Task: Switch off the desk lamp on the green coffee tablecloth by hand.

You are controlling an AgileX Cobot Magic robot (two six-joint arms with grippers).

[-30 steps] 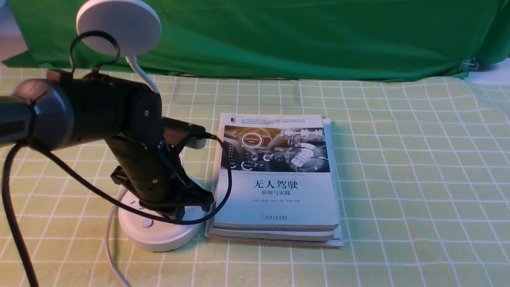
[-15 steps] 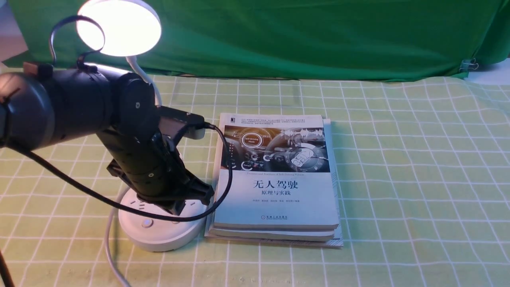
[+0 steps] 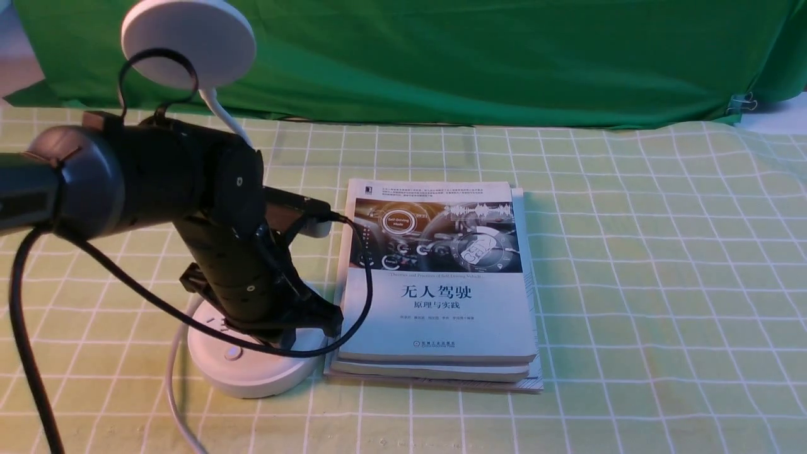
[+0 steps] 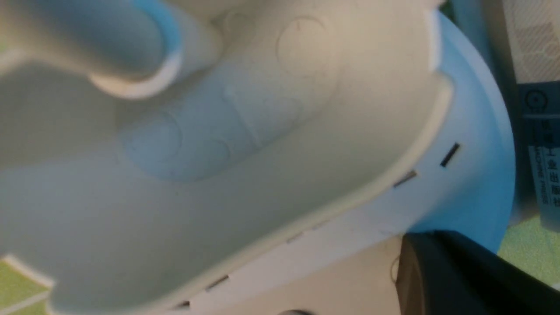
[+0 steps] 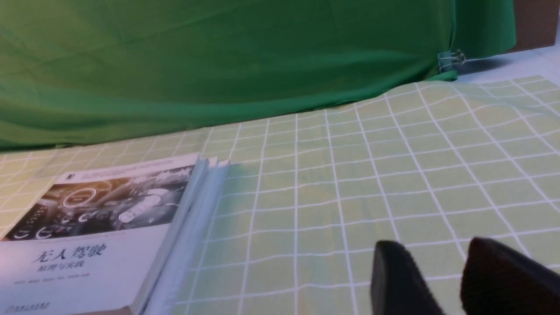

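Front view: your left arm (image 3: 151, 180) comes in from the left and bends down. The left gripper (image 3: 302, 331) sits on top of the round base of the desk lamp (image 3: 252, 375). The lamp stands on the near-left part of the green coffee tablecloth (image 3: 630, 265). The tip looks to be touching the base top, but what's under it is hidden. One round button (image 3: 232, 353) shows uncovered just left of the tip. The lamp head (image 3: 188, 38) is high at far left, white and unlit, and its thin neck runs down behind the arm.

Left pincer: pressed together. From the front it's just a black lump. The left wrist view gives one dark finger (image 4: 455, 275) against the base; the rest is blurred lamp plastic with socket slots (image 4: 449, 154).

The black cable (image 3: 362, 296) loops from the wrist over the left edge of the book stack (image 3: 441, 284). The stack lies just right of the lamp base. A white cord (image 3: 173, 391) leaves the base toward the near edge.

Right wrist view: your right gripper (image 5: 437, 258) is well above the cloth, right of the books. Its fingers are spread, with grid cloth showing in the gap.

The dark green backdrop (image 3: 473, 57) runs along the far edge, with a binder clip (image 3: 744, 101) at far right.
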